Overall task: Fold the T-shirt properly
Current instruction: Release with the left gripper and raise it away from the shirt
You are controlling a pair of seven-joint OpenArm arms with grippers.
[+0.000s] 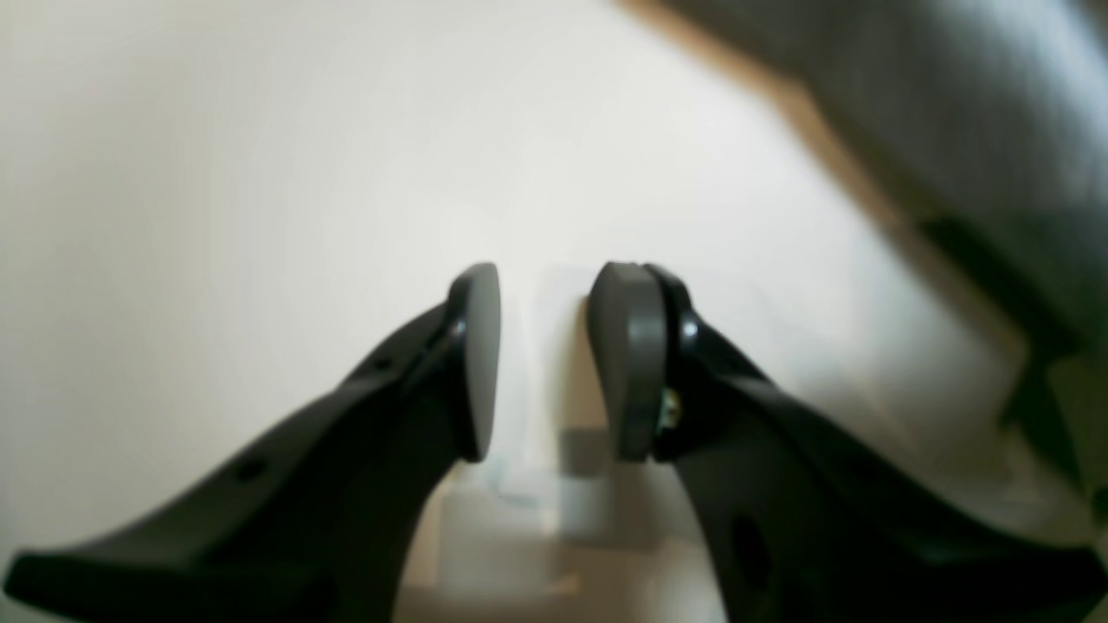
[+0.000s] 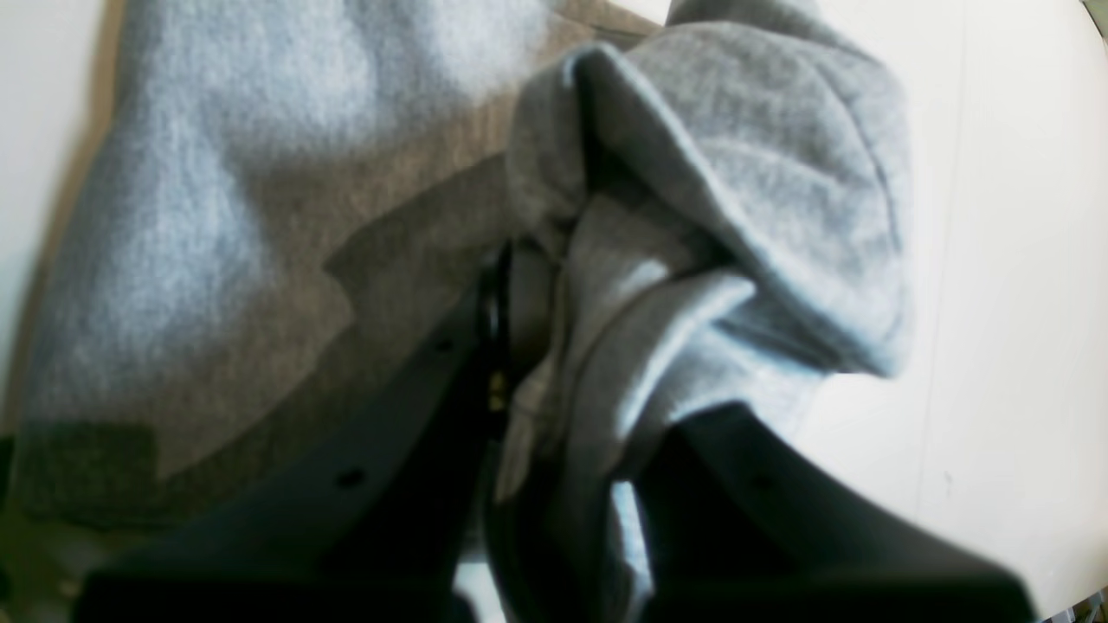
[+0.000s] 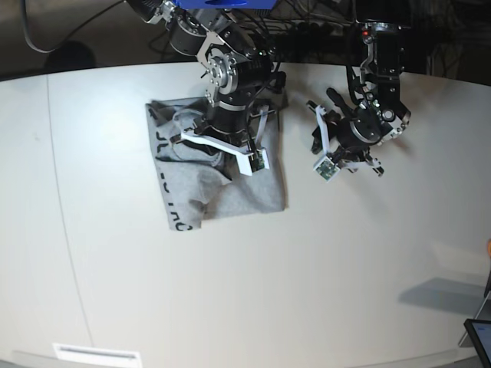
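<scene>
One T-shirt (image 3: pixel 219 180) lies partly folded near the surface's (image 3: pixel 245 307) far edge, black lettering showing along its left side. Right tool (image 2: pixel 563 346) is clamped on a bunched fold of grey cloth, lifted, I think, to carry it across. Left tool (image 1: pixel 544 363) hangs beside the shirt, parted and empty, seemingly waiting its turn.

Soft, matt heather-grey cloth T-shirt (image 3: pixel 230 188); smooth white table (image 3: pixel 307 291); matt black plastic right gripper (image 2: pixel 554 363).

A broad white table (image 3: pixel 230 307) fills the view, dark floor (image 3: pixel 92 38) behind
</scene>
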